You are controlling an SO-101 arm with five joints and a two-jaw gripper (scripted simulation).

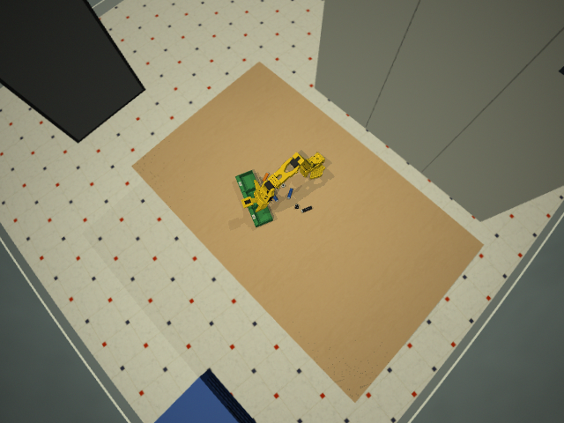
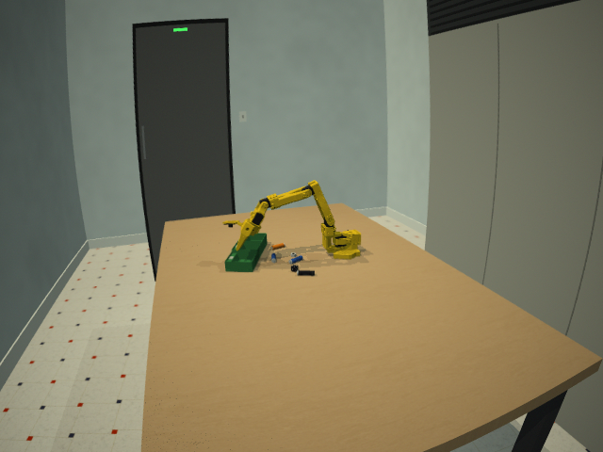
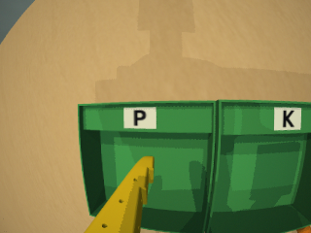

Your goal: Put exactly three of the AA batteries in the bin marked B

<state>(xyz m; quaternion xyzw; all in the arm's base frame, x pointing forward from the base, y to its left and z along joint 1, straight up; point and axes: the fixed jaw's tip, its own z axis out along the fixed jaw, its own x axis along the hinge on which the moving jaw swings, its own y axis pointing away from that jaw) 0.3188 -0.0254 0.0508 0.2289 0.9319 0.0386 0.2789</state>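
The gripper (image 1: 253,201) (image 2: 235,236) (image 3: 149,160), jaws wide apart, is over the green bins (image 1: 269,220) (image 2: 238,266) (image 3: 214,165); these stand nearer the worktop's (image 1: 318,273) (image 2: 317,340) (image 3: 44,146) door-side left edge than its far-right corner.

A dark door (image 1: 68,59) (image 2: 185,121) stands in a blue-grey wall (image 2: 301,97) above speckled pale flooring (image 1: 150,255) (image 2: 92,292).

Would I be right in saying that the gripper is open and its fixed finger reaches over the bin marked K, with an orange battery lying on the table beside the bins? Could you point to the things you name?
Not quite: the wrist view shows the finger over the bin marked P (image 3: 180,146). The gripper is indeed open, and an orange battery (image 1: 265,176) (image 2: 278,246) does lie beside the bins.
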